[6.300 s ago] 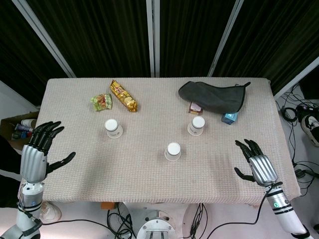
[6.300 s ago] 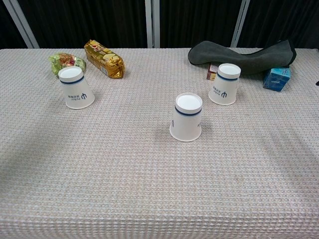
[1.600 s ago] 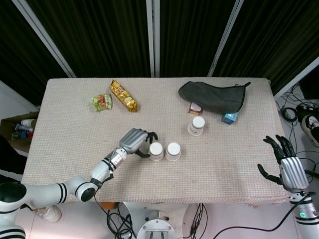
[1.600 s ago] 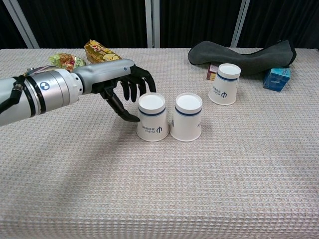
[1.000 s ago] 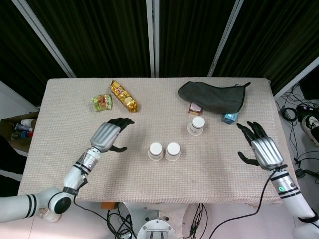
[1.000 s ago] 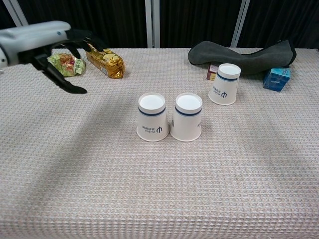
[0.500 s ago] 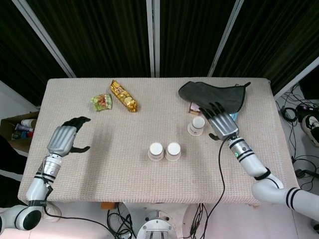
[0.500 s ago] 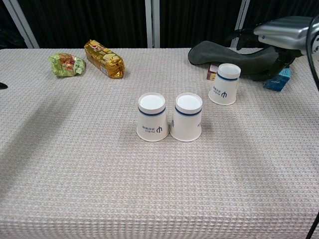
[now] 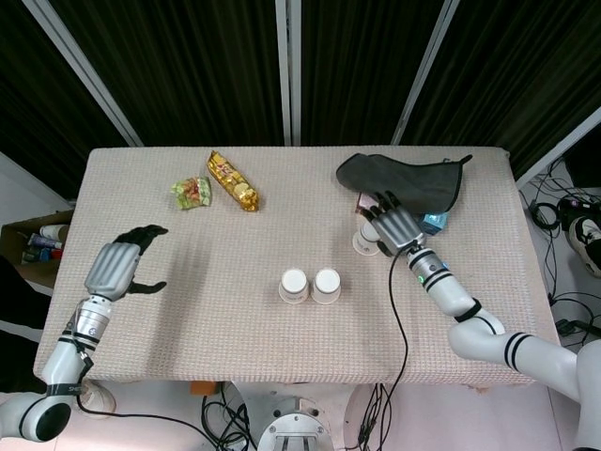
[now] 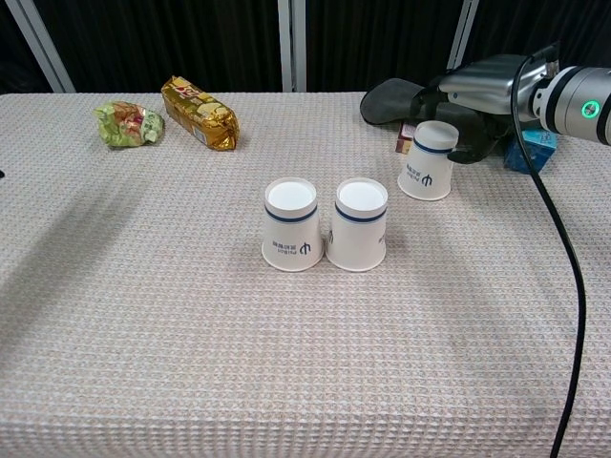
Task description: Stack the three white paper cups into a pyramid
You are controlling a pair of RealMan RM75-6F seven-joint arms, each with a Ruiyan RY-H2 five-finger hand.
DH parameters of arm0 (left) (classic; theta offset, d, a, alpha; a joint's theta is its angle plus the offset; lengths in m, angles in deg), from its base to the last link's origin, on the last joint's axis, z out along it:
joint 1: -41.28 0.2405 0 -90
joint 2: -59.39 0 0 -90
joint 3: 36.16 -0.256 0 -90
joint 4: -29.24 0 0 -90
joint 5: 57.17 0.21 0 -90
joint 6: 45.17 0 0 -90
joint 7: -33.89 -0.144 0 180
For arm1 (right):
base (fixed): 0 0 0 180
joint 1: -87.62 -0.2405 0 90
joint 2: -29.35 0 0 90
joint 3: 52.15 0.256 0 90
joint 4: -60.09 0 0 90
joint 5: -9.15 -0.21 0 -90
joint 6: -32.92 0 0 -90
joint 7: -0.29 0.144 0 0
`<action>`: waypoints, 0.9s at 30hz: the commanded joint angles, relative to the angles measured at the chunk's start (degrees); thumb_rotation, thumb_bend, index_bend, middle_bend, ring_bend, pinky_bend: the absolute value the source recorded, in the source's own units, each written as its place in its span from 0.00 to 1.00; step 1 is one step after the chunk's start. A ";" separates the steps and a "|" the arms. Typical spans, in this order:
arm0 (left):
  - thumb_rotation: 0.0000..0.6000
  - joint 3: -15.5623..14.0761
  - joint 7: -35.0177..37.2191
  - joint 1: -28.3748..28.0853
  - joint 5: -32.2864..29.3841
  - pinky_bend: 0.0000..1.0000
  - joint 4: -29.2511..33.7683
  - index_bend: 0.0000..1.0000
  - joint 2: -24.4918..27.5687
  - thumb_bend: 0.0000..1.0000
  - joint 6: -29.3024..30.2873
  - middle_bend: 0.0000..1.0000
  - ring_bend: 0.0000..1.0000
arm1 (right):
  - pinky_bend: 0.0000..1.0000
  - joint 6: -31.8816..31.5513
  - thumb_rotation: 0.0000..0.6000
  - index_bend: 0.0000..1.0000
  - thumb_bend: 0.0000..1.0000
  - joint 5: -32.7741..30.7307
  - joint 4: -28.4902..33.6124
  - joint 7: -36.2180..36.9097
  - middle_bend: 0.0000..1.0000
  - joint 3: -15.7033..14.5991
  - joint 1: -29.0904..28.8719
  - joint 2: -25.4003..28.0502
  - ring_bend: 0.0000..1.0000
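Note:
Two white paper cups stand upside down and touching at the table's middle, the left cup [image 9: 294,286] [image 10: 291,239] and the right cup [image 9: 326,285] [image 10: 360,225]. The third cup [image 9: 364,242] [image 10: 425,170] stands upside down further back and to the right, leaning slightly. My right hand [image 9: 396,225] [image 10: 470,95] reaches over this cup's top from the right, fingers spread to either side of it and partly hiding it; a firm grip does not show. My left hand [image 9: 120,266] hovers open at the table's left edge, far from the cups.
A green snack packet [image 9: 192,193] and a gold packet [image 9: 232,180] lie at the back left. A dark grey cloth [image 9: 404,178], a small box [image 10: 407,138] and a blue box [image 10: 530,151] sit just behind the third cup. A black cable [image 10: 563,267] hangs from my right arm.
My right hand has moved left from beside the third cup to over its top, and the cup has tipped slightly. My left hand has barely shifted.

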 commanded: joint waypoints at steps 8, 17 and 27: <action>1.00 0.53 0.58 1.01 0.72 0.24 -0.19 0.18 0.01 0.13 0.51 0.17 0.16 | 0.14 -0.06 1.00 0.34 0.36 3.24 -2.14 4.36 0.35 -1.68 -0.93 -0.53 0.08; 1.00 0.37 -0.37 2.19 1.48 0.24 0.12 0.18 1.12 0.13 1.21 0.17 0.16 | 0.16 -9.70 1.00 0.43 0.39 11.83 7.45 8.28 0.37 -3.25 2.21 6.59 0.11; 1.00 -1.24 -2.63 4.58 3.46 0.24 0.89 0.18 1.23 0.13 3.37 0.17 0.16 | 0.16 -15.39 1.00 0.43 0.39 18.00 27.49 7.44 0.39 -1.54 2.85 18.05 0.13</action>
